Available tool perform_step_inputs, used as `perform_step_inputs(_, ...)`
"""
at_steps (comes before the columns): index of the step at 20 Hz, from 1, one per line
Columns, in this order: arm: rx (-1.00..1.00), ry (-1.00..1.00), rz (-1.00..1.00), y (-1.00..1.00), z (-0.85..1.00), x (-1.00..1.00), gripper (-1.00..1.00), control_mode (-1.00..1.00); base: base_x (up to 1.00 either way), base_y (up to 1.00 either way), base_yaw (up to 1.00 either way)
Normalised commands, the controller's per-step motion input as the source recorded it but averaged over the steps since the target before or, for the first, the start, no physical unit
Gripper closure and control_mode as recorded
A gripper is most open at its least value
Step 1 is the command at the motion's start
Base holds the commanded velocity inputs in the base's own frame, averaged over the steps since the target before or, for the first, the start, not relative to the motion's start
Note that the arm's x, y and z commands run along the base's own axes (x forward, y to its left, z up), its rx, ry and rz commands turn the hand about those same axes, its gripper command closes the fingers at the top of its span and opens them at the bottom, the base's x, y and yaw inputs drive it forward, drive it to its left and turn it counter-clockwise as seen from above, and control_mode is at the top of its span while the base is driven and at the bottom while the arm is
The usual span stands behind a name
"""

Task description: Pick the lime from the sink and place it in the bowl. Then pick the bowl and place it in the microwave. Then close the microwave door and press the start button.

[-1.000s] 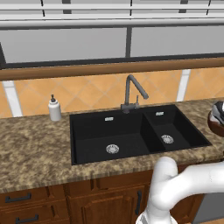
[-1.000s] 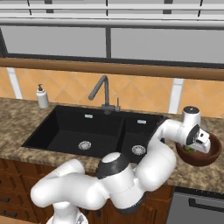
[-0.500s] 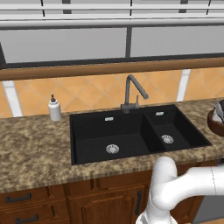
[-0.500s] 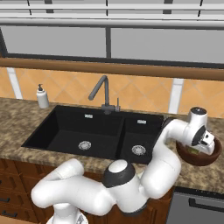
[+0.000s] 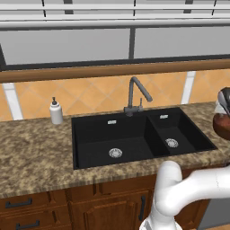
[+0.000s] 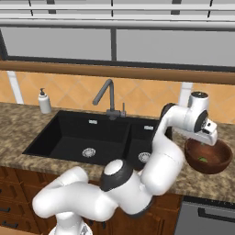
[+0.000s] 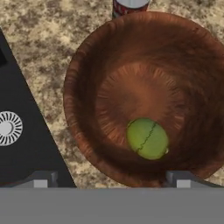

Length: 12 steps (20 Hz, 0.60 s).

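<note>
Lime (image 7: 147, 138): small, round, yellow-green, thin dark line across skin; lies loose on inner floor of bowl, off centre, touching bowl's inner slope. Seen as small green spot inside bowl from right base view (image 6: 202, 159).

Bowl (image 7: 87, 65): round, brown, wood-grained, upright, on speckled granite counter just beside sink's right edge (image 6: 209, 160); partly visible at right edge of left base view (image 5: 222, 126).

Sink (image 5: 134, 134): black, double-basin, round steel drain in each basin, grey curved faucet behind.

Arm stretched right, claw (image 7: 113, 178) spread wide, empty.
</note>
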Motion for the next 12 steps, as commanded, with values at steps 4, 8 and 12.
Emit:
perform_step_inputs(4,-0.06,0.18,0.0,0.78,0.0,0.12,-1.0,-1.0,0.0,0.0,0.0)
perform_step_inputs(8,-0.04,0.17,0.0,0.36,-0.11,0.19,-1.0,-1.0,0.0,0.0,0.0)
perform_step_inputs(12,-0.01,0.06,0.0,-0.06,-0.25,0.28,-1.0,-1.0,0.0,0.0,0.0)
